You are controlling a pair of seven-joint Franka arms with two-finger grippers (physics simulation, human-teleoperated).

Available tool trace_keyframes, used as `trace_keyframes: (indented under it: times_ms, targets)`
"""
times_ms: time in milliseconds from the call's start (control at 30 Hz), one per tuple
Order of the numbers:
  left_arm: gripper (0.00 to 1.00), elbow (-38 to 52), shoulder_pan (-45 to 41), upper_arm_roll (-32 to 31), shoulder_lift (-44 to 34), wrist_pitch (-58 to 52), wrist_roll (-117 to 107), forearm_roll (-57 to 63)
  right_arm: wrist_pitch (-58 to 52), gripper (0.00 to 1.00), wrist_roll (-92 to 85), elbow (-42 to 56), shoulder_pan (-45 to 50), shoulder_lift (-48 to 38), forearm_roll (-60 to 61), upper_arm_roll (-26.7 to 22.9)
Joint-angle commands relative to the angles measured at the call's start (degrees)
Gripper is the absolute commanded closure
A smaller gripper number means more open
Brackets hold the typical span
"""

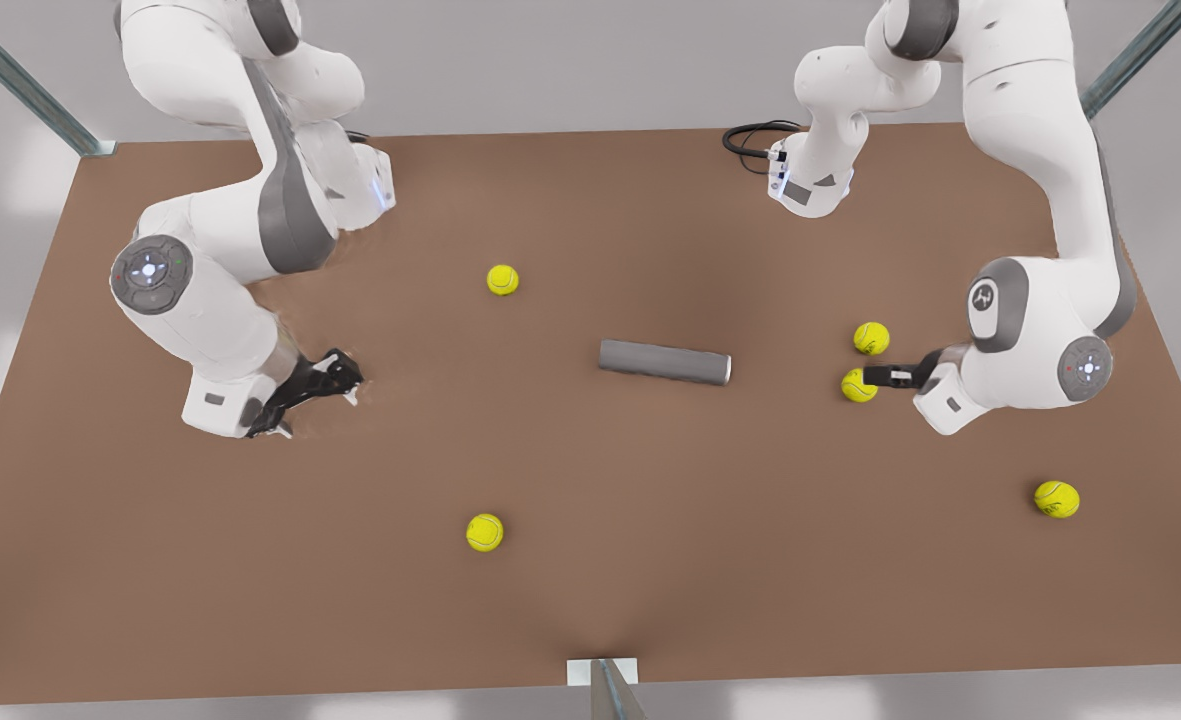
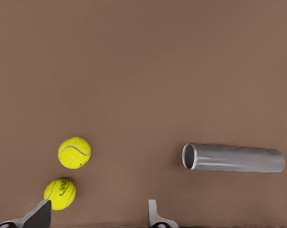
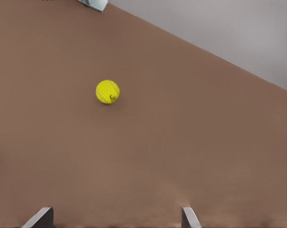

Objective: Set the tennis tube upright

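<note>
Looks like a simulated robot lab, honestly. Plain brown table [image 1: 590,600], blank grey walls, metal frame struts [image 1: 20,80] at the table's corners, two white arms.

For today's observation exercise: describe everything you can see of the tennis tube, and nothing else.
The tennis tube is a plain silvery grey cylinder, shiny and smooth, like plastic or metal. It lies on its side near the middle of the brown table, not upright, its length running roughly across the front view. The left wrist view shows one end open, with a lighter silvery rim around a dark hollow. That end points toward the front view's right, where two tennis balls lie apart from it. Only the table touches it.
</note>
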Motion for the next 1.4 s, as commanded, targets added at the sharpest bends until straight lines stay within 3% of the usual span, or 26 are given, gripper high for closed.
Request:
trace_keyframes:
  times_ms: [0,100,300,400,600,1367]
  targets:
    - [0.0,-0.57,0.11,0.0,3.5,2.06,26.35,-8.05,-17.3,0.0,6.86,3.05,-6.94,-0.24,1.99,-0.07]
    - [0.0,-13.14,-0.16,-1.84,3.24,15.87,26.44,-20.1,-14.31,0.0,6.24,3.95,-11.26,0.03,1.99,0.37]
    - [0.0,-23.08,-0.16,-8.43,3.68,22.02,26.53,-23.96,-12.55,0.0,4.57,2.8,-12.67,0.03,1.99,0.37]
    - [0.0,-28.62,0.28,-10.28,3.86,27.65,34.08,-32.13,-11.05,0.0,4.57,2.8,-12.58,1.43,1.99,0.37]
    - [0.0,-28.53,0.28,-10.28,5.88,28.09,37.96,-34.25,-11.23,0.0,4.57,-1.94,-11.09,1.34,0.58,0.46]
    - [0.0,-28.53,0.02,-15.73,9.39,28.09,40.95,-39.17,-7.63,0.0,4.83,-1.24,-10.12,1.43,-3.9,0.37]
